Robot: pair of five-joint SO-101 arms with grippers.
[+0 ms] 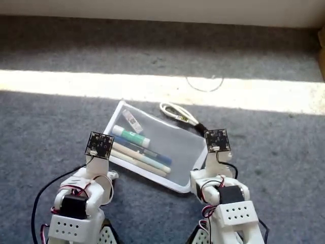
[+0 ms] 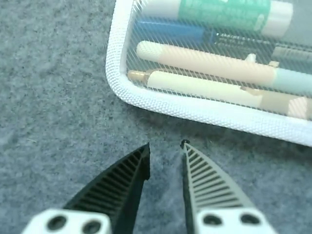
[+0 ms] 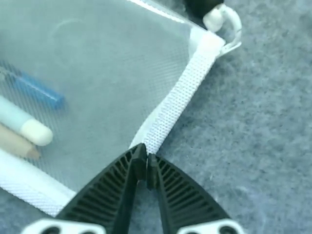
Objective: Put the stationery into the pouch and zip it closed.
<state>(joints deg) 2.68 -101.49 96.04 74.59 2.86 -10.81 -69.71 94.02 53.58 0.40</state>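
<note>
The translucent mesh pouch (image 1: 172, 145) with a white fabric rim lies slanted on the carpet between both arms. Inside it lie a green-labelled glue stick (image 1: 131, 136), a blue pen (image 2: 170, 30), two cream pens (image 2: 204, 61) and a small clear item (image 1: 131, 120). My left gripper (image 2: 165, 147) hovers open just off the pouch's rounded corner (image 2: 117, 83), with nothing between its fingers. My right gripper (image 3: 146, 163) is shut on the pouch's white webbing edge (image 3: 180, 97), nearer the front corner than the one that carries a white cord loop (image 3: 228, 20).
Grey carpet (image 1: 264, 152) surrounds the pouch. A white cord (image 1: 177, 112) trails from the pouch's far corner. A sunlit band (image 1: 61, 84) crosses the floor behind, with a thin wire loop (image 1: 203, 84) lying in it.
</note>
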